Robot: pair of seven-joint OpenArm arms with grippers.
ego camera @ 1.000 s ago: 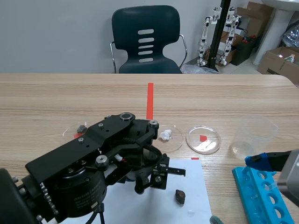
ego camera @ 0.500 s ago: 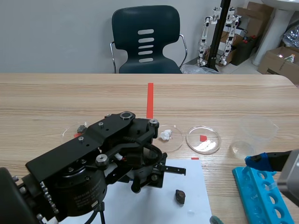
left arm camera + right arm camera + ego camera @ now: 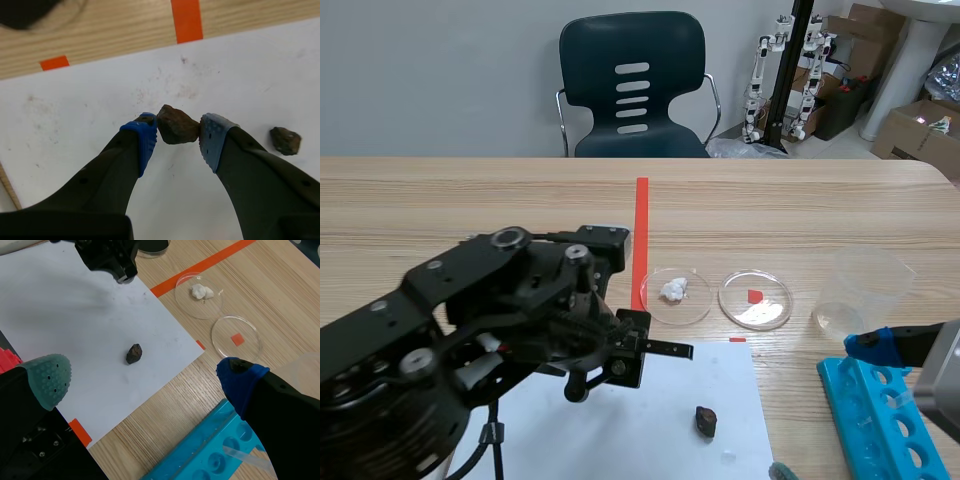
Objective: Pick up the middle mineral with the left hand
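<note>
Fingers (image 3: pixel 135 150) of the left gripper (image 3: pixel 178 131) are pressing on the brown mineral (image 3: pixel 177 125) from both sides, with a blue pad (image 3: pixel 214 137) against each end. The stone is sitting right at the fingertips, over the white paper sheet (image 3: pixel 90 115). Its long axis is running across the gap from pad to pad, so neither end is pointing ahead of the gripper. Whether it is touching the sheet I cannot tell. In the scene view the left arm (image 3: pixel 470 320) is coming in from the left and hiding that stone behind its own bulk, over the far part of the sheet. A dark mineral (image 3: pixel 286 140) is lying loose on the same sheet, beside the gripper and apart from it. In the scene view its long axis is pointing roughly away from the robot. Further right, beyond the sheet's far edge, a petri dish (image 3: pixel 692 312) is holding a white mineral (image 3: pixel 673 291). Just beside it a second petri dish (image 3: pixel 772 318) is sitting over an orange tape square. A clear plastic beaker (image 3: pixel 860 285) is standing right of the dishes. A blue tube rack (image 3: pixel 875 420) is lying nearer the robot. The right gripper (image 3: pixel 142 374) is hanging above the table near the rack, its fingers spread wide and gripping nothing
</note>
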